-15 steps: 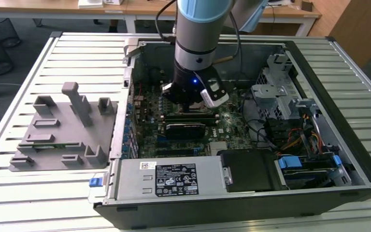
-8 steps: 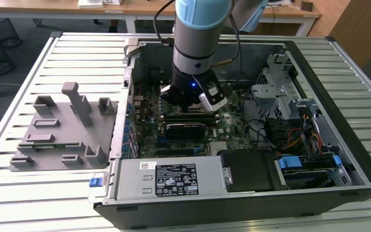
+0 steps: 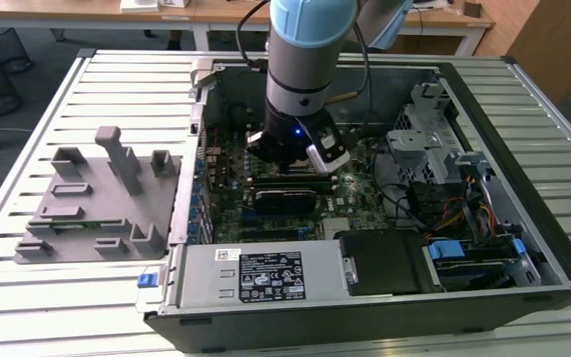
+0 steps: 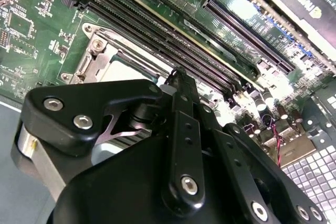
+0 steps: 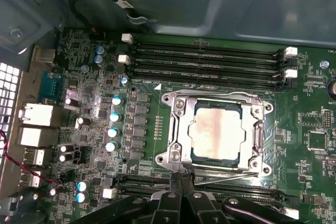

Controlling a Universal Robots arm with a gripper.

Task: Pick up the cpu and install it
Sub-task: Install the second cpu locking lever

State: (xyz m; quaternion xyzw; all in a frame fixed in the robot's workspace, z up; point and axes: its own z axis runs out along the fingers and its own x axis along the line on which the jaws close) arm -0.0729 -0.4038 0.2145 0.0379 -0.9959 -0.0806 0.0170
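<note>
White slatted table [image 3: 27,111] holds an open computer case [image 3: 523,186]. Inside, the cpu [image 5: 217,132] sits in its socket [image 5: 173,129]. The gripper [image 5: 181,181], pinched closed and empty, hangs at the socket's 6 o'clock edge. A bump could scratch the board [image 5: 79,77].

Silver-topped square cpu [image 5: 217,132] flat in the motherboard's metal-framed socket [image 5: 176,129]

You get the exterior view from high up, looking down over the open case [image 3: 385,186] with the arm [image 3: 300,67] reaching in. Both wrist views sit close above the motherboard [image 5: 94,103], sharing the socket [image 5: 218,132] just beyond the claw [image 5: 181,179], the second looking obliquely past its linkage.
</note>
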